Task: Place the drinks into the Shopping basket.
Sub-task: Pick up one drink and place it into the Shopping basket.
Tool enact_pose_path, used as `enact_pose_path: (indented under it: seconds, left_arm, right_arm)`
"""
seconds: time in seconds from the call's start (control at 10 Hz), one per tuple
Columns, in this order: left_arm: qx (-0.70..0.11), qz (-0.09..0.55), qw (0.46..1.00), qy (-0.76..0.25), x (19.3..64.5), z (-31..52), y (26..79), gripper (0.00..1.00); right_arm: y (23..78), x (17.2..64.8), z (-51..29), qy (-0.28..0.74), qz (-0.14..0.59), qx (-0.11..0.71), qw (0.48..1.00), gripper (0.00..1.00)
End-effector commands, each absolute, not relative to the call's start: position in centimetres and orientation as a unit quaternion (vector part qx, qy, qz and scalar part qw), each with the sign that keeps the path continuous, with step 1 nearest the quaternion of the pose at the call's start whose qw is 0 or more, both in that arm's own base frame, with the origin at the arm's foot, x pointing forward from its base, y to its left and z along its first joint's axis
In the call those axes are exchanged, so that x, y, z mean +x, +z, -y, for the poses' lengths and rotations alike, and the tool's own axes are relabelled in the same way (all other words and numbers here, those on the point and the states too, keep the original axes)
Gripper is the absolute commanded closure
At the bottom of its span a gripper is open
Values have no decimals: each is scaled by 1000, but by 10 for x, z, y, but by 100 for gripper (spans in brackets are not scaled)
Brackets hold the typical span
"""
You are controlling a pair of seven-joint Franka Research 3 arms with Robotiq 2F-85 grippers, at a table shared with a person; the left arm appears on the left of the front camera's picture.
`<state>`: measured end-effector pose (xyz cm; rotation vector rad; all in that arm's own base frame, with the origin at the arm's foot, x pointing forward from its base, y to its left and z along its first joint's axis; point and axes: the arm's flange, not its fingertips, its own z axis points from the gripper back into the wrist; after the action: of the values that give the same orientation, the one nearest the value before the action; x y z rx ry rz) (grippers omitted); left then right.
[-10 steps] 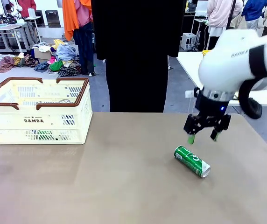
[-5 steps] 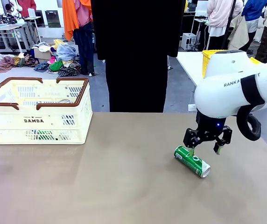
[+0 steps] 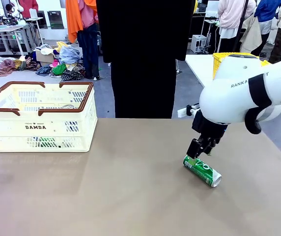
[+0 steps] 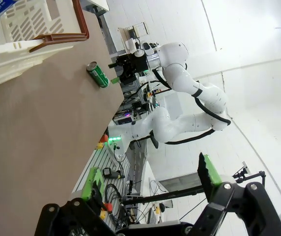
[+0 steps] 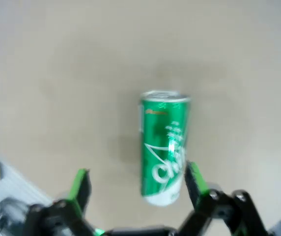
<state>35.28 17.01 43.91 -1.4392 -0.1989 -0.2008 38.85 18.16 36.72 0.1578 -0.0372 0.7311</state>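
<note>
Over the last second the right tool (image 3: 198, 154) has come down from above and beyond the green can (image 3: 202, 169) to sit low over the can's left end. The wrist has also rolled, so the fingers that earlier faced the camera side by side are now seen nearly edge-on. The can has not shifted. It lies on its side on the right part of the worktop (image 3: 130, 196), silver top away from the robot, well apart from the Shopping basket (image 3: 13, 129) at the far left.

This looks like the final approach to a grasp, with the fingers turned to close across the can's width rather than its length.

In the right wrist view the right tool (image 5: 136, 176) stands wide open and holds nothing. The can (image 5: 164, 142) lies between the green pads, its length running away from the camera. It sits off-centre, and one pad (image 5: 193, 179) seems to be just at its edge. The picture is blurred, so contact cannot be told.

The right arm reaches in from the right with its forearm sloping down and leftward.

The left tool (image 4: 148, 177) is also wide open and empty, hanging well away from the can (image 4: 98, 74).
</note>
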Motion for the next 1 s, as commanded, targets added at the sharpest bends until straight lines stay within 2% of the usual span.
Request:
enact_pose_path:
  seconds: [0.0,0.2,0.3,0.9]
  left_arm:
    - [-660,89,741,-91,351,-170,442,0]
    - [-660,89,741,-91,351,-170,442,0]
    - [-660,89,741,-91,351,-170,442,0]
    - [-660,89,741,-91,351,-170,442,0]
  right_arm:
    - [359,392,-174,436,-3,114,893,0]
    - [359,392,-177,397,8,59,916,0]
    - [360,387,-182,425,11,91,901,0]
    - [327,399,-174,398,4,61,915,0]
